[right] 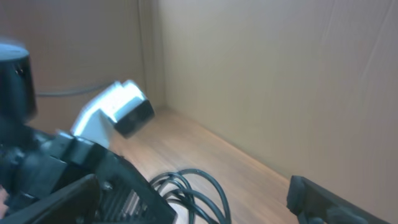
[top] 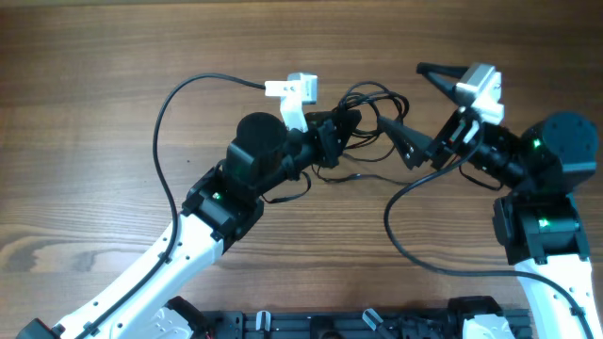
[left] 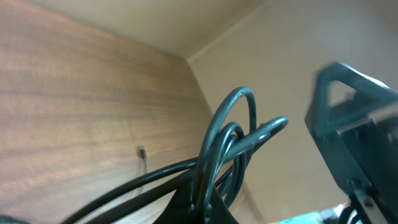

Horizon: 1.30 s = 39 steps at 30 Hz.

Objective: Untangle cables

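Okay, left gripper (top: pixel 339 127) pinches the thin, limp black cables (left: pixel 217 155); right gripper (top: pixel 415 105) gapes wide, so grab a loose loop.

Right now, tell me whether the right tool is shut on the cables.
No, the right tool stands wide open, jaws far apart, not clamping the cables.

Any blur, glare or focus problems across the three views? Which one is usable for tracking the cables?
Overhead: sharp and evenly lit, no strong glare, cables read clearly against the table. Left wrist: loops sit close to the lens and look soft-edged, table grain behind is smeared. Right wrist: blurred throughout, nothing crisp. Use overhead.
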Available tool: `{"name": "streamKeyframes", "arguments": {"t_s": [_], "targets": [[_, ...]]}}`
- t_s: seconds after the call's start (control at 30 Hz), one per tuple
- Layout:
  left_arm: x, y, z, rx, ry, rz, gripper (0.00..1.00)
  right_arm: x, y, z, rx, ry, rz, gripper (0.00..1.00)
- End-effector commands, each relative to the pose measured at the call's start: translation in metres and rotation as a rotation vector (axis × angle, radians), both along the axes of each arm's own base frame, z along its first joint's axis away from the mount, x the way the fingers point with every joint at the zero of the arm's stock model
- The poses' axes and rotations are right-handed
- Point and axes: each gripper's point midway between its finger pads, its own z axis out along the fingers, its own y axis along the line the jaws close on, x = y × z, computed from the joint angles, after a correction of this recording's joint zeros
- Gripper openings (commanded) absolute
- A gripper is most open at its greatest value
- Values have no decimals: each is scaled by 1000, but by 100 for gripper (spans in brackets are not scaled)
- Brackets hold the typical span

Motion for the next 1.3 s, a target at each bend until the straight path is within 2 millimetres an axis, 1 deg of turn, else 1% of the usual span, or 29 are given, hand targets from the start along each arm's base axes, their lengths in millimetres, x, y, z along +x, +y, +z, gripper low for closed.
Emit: {"name": "streamKeyframes", "arguments": {"t_s": [0.0, 0.03, 0.07, 0.13, 0.23, 0.27, 0.3, 0.4, 0.53, 0.57, 0.6, 0.63, 0.7, 0.77, 0.87, 0.93, 0.97, 1.0, 1.03, 1.07, 1.17, 1.27], "targets": [[-5, -4, 3, 142, -231, -89, 4, -6, 1, -24, -245, -176, 46, 95], [-5, -4, 3, 160, -258, -95, 4, -8, 1, -34, -301, -194, 60, 94], [-5, -4, 3, 181, -289, -102, 4, -12, 0, -49, -391, -232, 86, 94], [-5, -4, 3, 212, -333, -112, 4, -14, -4, -66, -508, -275, 98, 96], [-5, -4, 3, 241, -376, -121, 4, -13, -7, -75, -604, -335, 104, 97], [-5, -4, 3, 241, -376, -121, 4, -14, -7, -77, -652, -388, 123, 97], [-5, -4, 3, 242, -375, -121, 4, -15, -7, -78, -692, -442, 137, 91], [-5, -4, 3, 241, -375, -121, 4, -15, -7, -77, -741, -512, 150, 79], [-6, -4, 1, 245, -367, -125, 4, -14, -7, -76, -757, -539, 153, 70], [-8, -5, 0, 243, -363, -139, 4, -14, -7, -76, -767, -559, 155, 65], [-8, -5, -2, 248, -355, -143, 4, -14, -6, -75, -774, -577, 160, 57], [-9, -5, -4, 253, -347, -145, 4, -15, -5, -74, -777, -592, 168, 54], [-10, -5, -5, 247, -338, -154, 4, -19, -1, -71, -753, -614, 189, 51], [-17, -10, -2, 226, -347, -196, 4, -20, 0, -70, -745, -621, 197, 51], [-34, -20, 8, 168, -382, -304, 4, -20, 0, -70, -743, -614, 197, 53], [-39, -22, 10, 155, -394, -337, 4, -20, 0, -70, -743, -614, 197, 53], [-40, -23, 10, 153, -394, -342, 4, -20, 0, -70, -743, -614, 197, 49], [-40, -23, 10, 153, -394, -342, 4, -20, 0, -71, -743, -612, 198, 37], [-40, -23, 10, 153, -394, -341, 4, -21, 0, -71, -743, -609, 199, 15], [-40, -23, 10, 153, -394, -341, 4, -21, 0, -71, -743, -607, 200, 4], [-29, -18, 8, 174, -379, -275, 4, -22, 0, -75, -739, -585, 207, 4], [-7, -5, -1, 189, -276, -120, 4, -19, -4, -76, -756, -569, 184, 4]]}}
